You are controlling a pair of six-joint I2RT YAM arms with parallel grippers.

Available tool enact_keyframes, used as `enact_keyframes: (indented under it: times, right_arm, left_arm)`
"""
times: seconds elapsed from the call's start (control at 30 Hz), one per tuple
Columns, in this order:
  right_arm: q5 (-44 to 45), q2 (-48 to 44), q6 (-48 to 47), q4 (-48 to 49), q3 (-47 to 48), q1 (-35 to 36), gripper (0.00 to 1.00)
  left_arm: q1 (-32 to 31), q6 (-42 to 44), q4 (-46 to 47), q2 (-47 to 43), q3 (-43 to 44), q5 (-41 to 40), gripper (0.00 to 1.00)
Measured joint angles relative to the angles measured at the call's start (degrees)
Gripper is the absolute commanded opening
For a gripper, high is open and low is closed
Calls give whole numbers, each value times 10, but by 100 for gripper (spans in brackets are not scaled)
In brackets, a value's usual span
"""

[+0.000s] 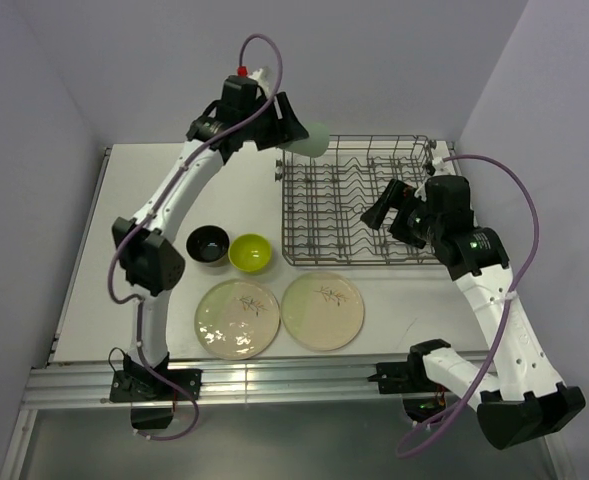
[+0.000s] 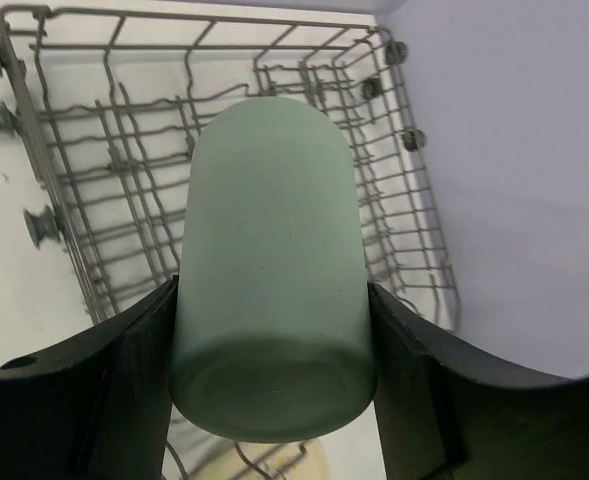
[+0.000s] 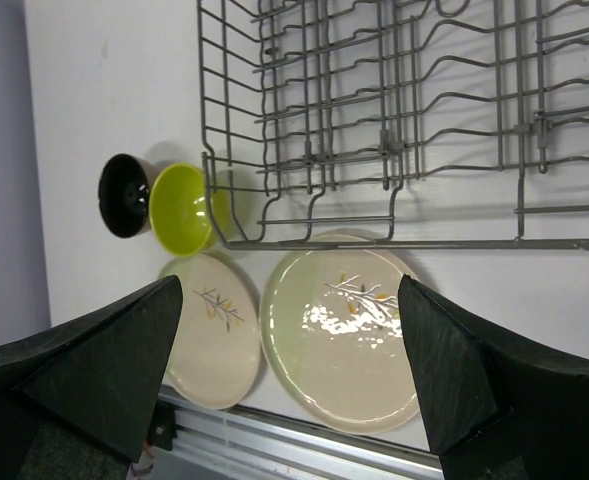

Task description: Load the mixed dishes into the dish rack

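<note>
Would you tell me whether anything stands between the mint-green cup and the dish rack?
Nothing visible does. The left gripper holds the mint-green cup at the dish rack's far left corner, where the tines are bare. The right gripper hovers open over the right side.

The top view looks down from behind; both wrist views sit close, and all three share the dish rack (image 1: 346, 200)

The grey metal wire dish rack (image 1: 359, 245) is full of upright tines (image 1: 346, 192); round cream plates (image 1: 237, 318) (image 1: 322, 311), lime-green bowl (image 1: 250, 252) and small dark cup (image 1: 210, 246) crowd its near side; white table (image 1: 404, 290) lies open right of them
</note>
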Motion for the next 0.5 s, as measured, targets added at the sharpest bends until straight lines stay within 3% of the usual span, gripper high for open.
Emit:
enact_keyframes:
  times: [0.13,0.5]
  right_arm:
    - [17,12,-15,-3,-7,0,96]
    - [31,33,-29,3,-63,0,95]
  left_arm:
    - [-9,24,-30,88,90,-30,0]
    - [-15,48,-53,162,99,-72,0]
